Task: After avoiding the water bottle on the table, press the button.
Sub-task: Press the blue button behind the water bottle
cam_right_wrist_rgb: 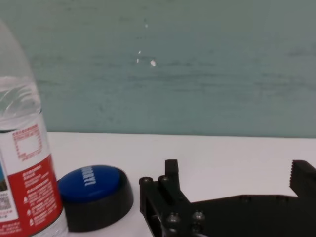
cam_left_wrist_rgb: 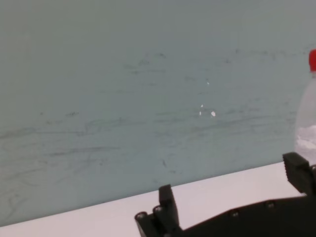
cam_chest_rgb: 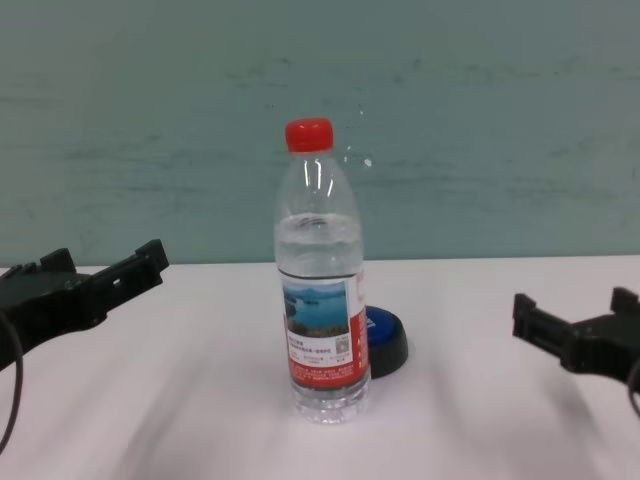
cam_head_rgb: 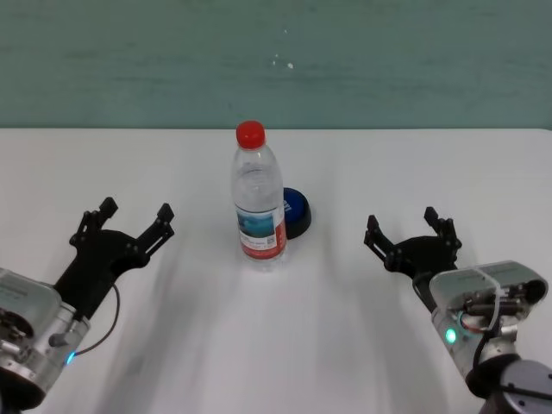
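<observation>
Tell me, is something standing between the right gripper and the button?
Nothing visible does. The bottle stands in front of the button and to its left; the open right gripper has bare table between.

Behind the counter's far edge stands a teal-green wall, running the full width. Faint dark horizontal streaks and scuffs cross its paint, and a few small white specks mark it near the middle.
</observation>
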You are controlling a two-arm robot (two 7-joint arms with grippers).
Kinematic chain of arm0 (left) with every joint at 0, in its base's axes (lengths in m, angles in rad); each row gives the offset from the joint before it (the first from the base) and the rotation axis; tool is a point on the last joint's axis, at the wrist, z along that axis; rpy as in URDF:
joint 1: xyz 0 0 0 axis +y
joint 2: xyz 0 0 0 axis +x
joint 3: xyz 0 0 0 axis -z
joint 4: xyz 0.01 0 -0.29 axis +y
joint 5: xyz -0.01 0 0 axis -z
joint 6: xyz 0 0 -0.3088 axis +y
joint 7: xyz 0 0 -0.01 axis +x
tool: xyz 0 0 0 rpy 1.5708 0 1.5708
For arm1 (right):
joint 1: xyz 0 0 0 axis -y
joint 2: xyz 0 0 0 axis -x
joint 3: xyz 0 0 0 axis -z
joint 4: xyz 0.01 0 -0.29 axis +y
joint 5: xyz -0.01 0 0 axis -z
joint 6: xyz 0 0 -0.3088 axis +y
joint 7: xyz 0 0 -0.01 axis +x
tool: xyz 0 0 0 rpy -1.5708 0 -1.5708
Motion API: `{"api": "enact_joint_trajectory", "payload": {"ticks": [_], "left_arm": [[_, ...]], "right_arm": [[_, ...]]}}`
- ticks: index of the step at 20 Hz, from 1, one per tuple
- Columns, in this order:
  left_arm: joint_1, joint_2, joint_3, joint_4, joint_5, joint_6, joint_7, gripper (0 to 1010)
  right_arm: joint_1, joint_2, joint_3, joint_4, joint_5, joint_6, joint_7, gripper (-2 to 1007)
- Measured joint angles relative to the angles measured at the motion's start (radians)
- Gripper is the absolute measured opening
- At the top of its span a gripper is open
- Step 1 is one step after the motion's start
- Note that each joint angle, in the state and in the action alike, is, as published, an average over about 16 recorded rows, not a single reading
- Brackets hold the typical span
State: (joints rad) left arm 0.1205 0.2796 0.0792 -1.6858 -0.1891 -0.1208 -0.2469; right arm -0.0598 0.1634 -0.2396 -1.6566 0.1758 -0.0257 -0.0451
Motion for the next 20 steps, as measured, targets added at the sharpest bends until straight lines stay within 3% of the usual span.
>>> {"api": "enact_joint_trajectory", "payload": {"ticks": [9,20], "left_arm": [[0.000,0.000,-0.001,0.000,-0.001,0.000,0.000,1010],[0.000,0.000,0.000,0.000,-0.001,0.000,0.000,1010]], "right_arm": [[0.028,0.008,0.041,-0.016,-0.021,0.043,0.042,1004],[0.115,0.009,0.075,0.038,-0.041,0.083,0.124,1004]]}}
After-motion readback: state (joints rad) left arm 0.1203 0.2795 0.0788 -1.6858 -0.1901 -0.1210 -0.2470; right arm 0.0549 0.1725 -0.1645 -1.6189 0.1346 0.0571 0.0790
